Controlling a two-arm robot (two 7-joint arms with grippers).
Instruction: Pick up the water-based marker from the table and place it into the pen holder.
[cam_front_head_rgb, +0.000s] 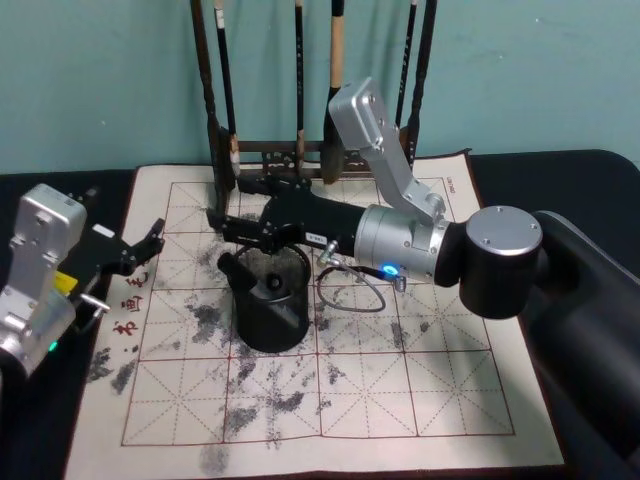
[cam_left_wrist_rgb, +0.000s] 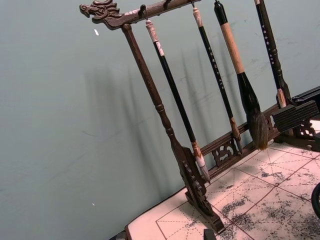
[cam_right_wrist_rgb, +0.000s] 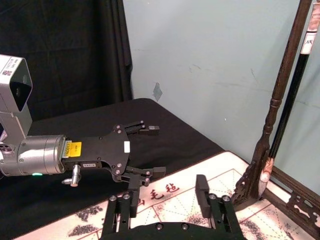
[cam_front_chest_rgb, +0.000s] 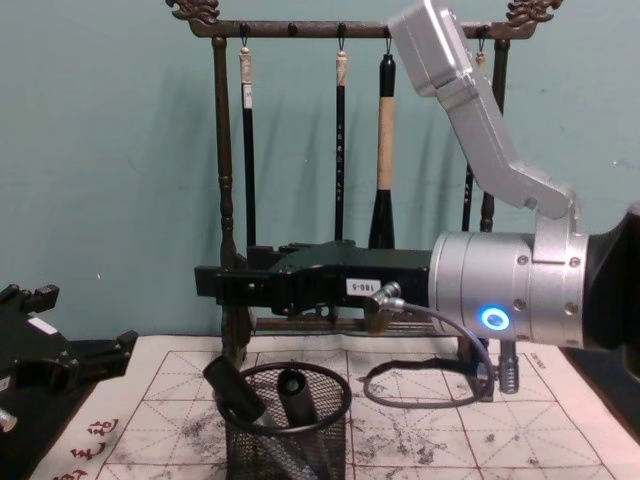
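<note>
The right gripper (cam_front_head_rgb: 222, 222) is stretched out level above the pen holder (cam_front_head_rgb: 268, 303), its black fingers (cam_right_wrist_rgb: 202, 187) spread apart with nothing between them. The mesh cup sits just below and a little nearer the robot than those fingertips, standing upright on the cream mat of the table (cam_front_head_rgb: 420, 400). Inside it a dark, stubby cylinder leans against the rim on the cup's left side, and a second round-ended piece stands near the middle; I take the leaning one for the water-based marker (cam_front_chest_rgb: 236, 392), though from here the black on black makes it hard to be sure which is which.

Behind the right gripper, just past its fingertips, stands the wooden brush rack (cam_front_chest_rgb: 225, 200) with its calligraphy brushes (cam_front_chest_rgb: 384, 150) hanging in a row. A grey cable (cam_front_head_rgb: 350, 290) loops down from the right wrist, hanging above the mat beside the cup.

The left gripper (cam_front_head_rgb: 150, 240) waits off to the side, well apart from the cup, over the left border of the mat by the red printed characters. Its fingers (cam_right_wrist_rgb: 149, 130) are also parted and empty, pointing across toward the right gripper.
</note>
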